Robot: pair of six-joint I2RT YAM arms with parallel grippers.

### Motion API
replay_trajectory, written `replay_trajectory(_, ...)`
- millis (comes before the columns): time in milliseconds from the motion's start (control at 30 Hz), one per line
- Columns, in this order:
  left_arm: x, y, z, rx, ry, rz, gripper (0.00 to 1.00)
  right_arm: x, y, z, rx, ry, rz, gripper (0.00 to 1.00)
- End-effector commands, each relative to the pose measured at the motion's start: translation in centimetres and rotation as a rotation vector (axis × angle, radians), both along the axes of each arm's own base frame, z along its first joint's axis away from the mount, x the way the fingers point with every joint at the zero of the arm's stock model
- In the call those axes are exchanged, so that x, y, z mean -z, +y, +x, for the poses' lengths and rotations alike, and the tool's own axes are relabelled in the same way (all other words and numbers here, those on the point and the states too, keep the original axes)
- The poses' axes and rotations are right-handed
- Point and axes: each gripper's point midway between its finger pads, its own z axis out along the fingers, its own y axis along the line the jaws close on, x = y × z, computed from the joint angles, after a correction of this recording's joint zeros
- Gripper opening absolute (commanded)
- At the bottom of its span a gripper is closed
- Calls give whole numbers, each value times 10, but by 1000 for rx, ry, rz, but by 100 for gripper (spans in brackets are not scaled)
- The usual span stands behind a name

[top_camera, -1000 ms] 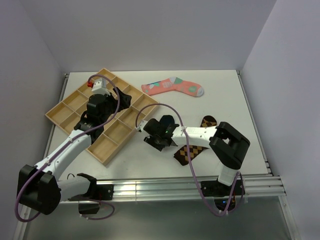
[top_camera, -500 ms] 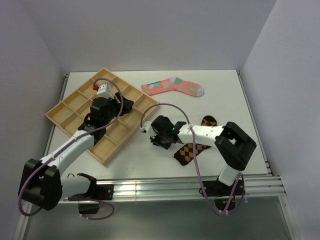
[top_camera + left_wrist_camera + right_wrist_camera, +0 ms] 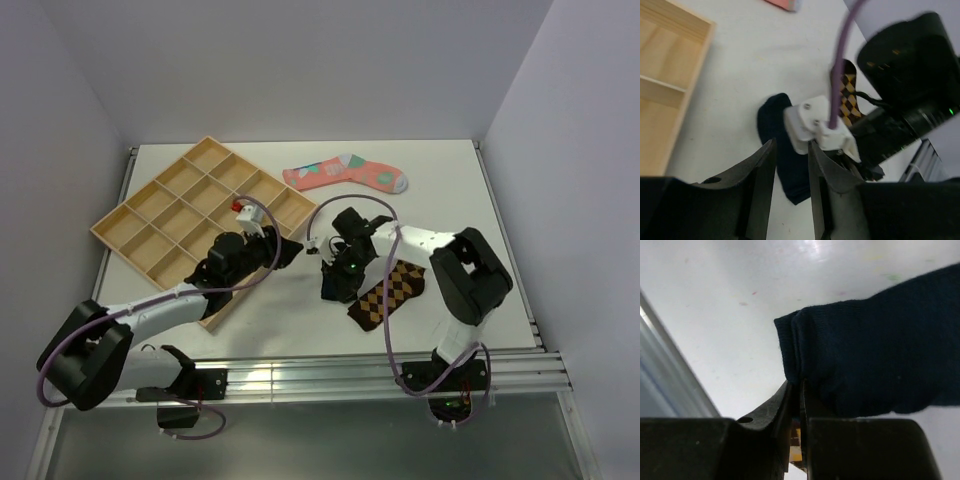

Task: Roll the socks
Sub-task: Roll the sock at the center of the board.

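The dark navy sock (image 3: 875, 360) lies on the white table, and my right gripper (image 3: 800, 390) is shut on the edge of its cuff. In the left wrist view the same navy sock (image 3: 780, 150) shows past my left gripper (image 3: 790, 165), whose jaws stand a narrow gap apart with nothing between them. From above, the left gripper (image 3: 292, 246) is just left of the right gripper (image 3: 337, 285), which hides most of the navy sock. The brown-and-orange diamond sock (image 3: 392, 293) lies flat beside the right gripper. The pink sock (image 3: 345, 173) lies flat at the back.
A wooden compartment tray (image 3: 160, 215) sits at the left; its corner is under the left arm. The metal rail (image 3: 350, 375) runs along the near table edge. Grey walls close in the back and both sides.
My left arm has left the tray and swung right toward the navy sock, its jaws narrowing. My right gripper has shut on the sock's cuff and shifted right.
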Motion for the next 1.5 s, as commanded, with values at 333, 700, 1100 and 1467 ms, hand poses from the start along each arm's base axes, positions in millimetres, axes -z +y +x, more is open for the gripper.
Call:
replay_trajectory(333, 16, -40, -46, 200, -119, -125, 37, -5, 5, -8, 0, 346, 111, 11)
replay_trajectory(700, 29, -62, -76, 430, -164, -85, 47, -8, 15, -3, 28, 412, 136, 11)
replay_trajectory(1100, 50, -87, -75, 525, -153, -91, 48, -13, 18, -3, 34, 459, 158, 11)
replay_trajectory(1467, 77, -92, -76, 551, -102, -80, 48, -12, 13, -3, 41, 471, 158, 11)
